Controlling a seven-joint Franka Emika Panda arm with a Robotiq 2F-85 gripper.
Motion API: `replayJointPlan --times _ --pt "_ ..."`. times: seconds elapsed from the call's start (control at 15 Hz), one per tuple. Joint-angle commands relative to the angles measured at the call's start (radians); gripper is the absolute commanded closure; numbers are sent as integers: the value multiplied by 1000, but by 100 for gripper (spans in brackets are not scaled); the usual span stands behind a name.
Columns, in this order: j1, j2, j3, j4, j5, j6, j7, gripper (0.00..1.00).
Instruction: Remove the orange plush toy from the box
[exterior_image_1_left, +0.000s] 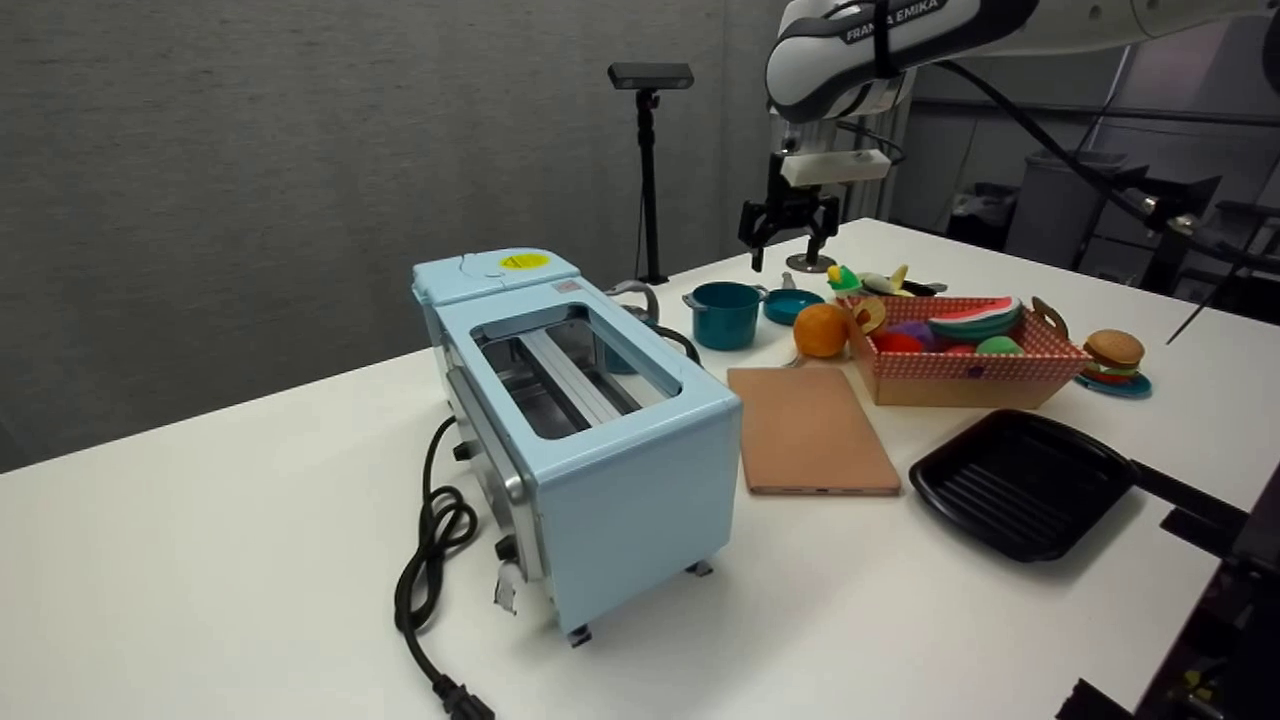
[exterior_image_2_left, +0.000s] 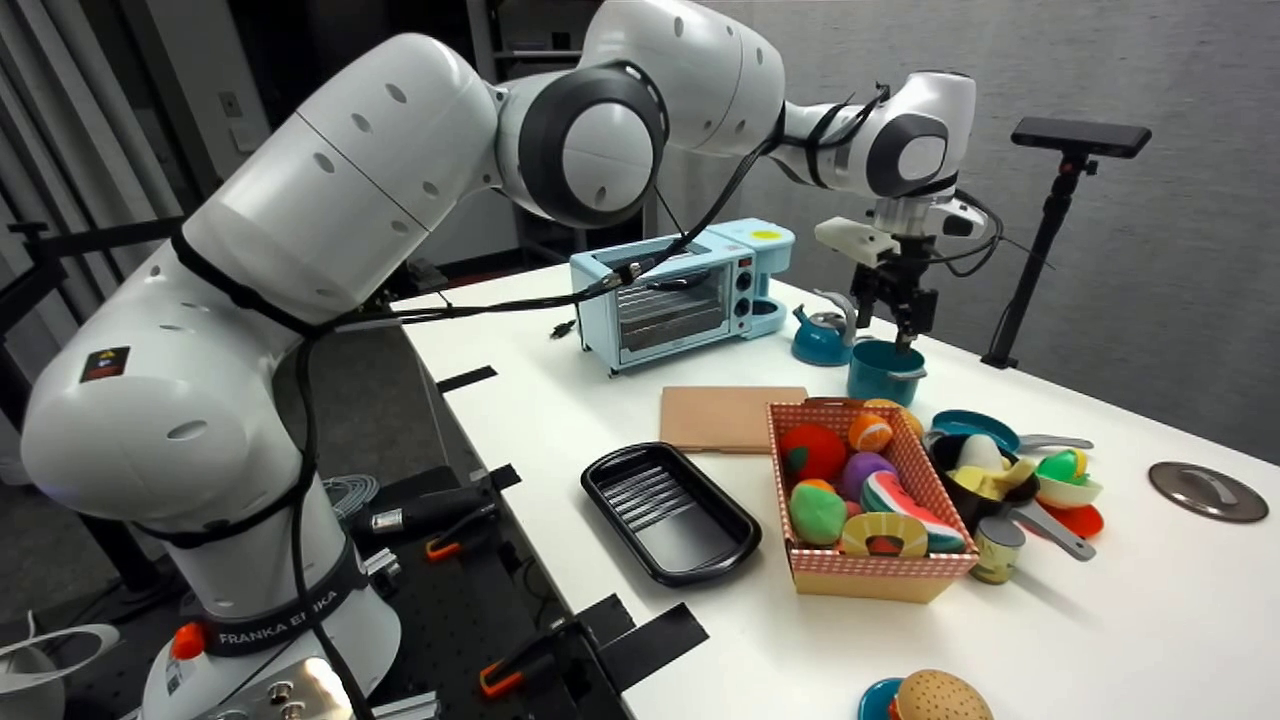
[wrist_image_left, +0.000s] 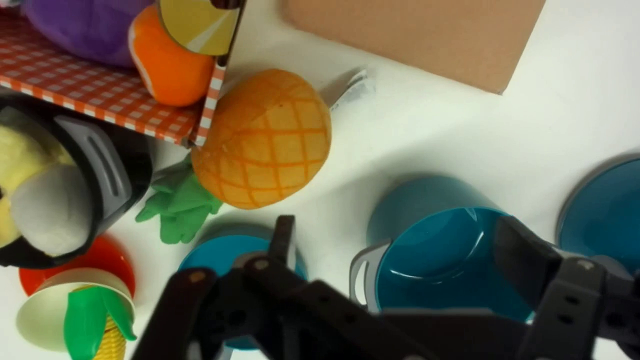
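Observation:
The orange plush toy (exterior_image_2_left: 870, 432) is bright orange with a citrus-slice face. It lies inside the box (exterior_image_2_left: 870, 586) at its far end; in the wrist view the toy (wrist_image_left: 172, 62) is at the upper left, inside the box corner (wrist_image_left: 205, 112). In an exterior view the box (exterior_image_1_left: 960, 392) shows light-wood sides and red checked lining, and I cannot make out the orange toy there. My gripper (wrist_image_left: 402, 245) is open and empty above the teal pot, to the side of the box. It also shows in both exterior views (exterior_image_1_left: 787, 250) (exterior_image_2_left: 885, 325).
A pineapple plush (wrist_image_left: 265, 140) stands against the box's outer corner. The teal pot (wrist_image_left: 445, 265) is under my fingers. A brown board (exterior_image_1_left: 815, 430), black pan (exterior_image_1_left: 1025, 485), blue toaster oven (exterior_image_2_left: 680, 300), kettle (exterior_image_2_left: 822, 335) and black pot (exterior_image_2_left: 975, 480) stand around the box. Several other plush foods fill the box.

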Motion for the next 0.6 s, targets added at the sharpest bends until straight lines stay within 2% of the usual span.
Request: replayJointPlan --times 0.0,0.07,0.53 --pt "-26 14 19 24 46 -77 -50 0" --pt "-3 4 1 -1 4 -26 -12 0" --pt "-10 5 3 -2 17 -46 -31 0"
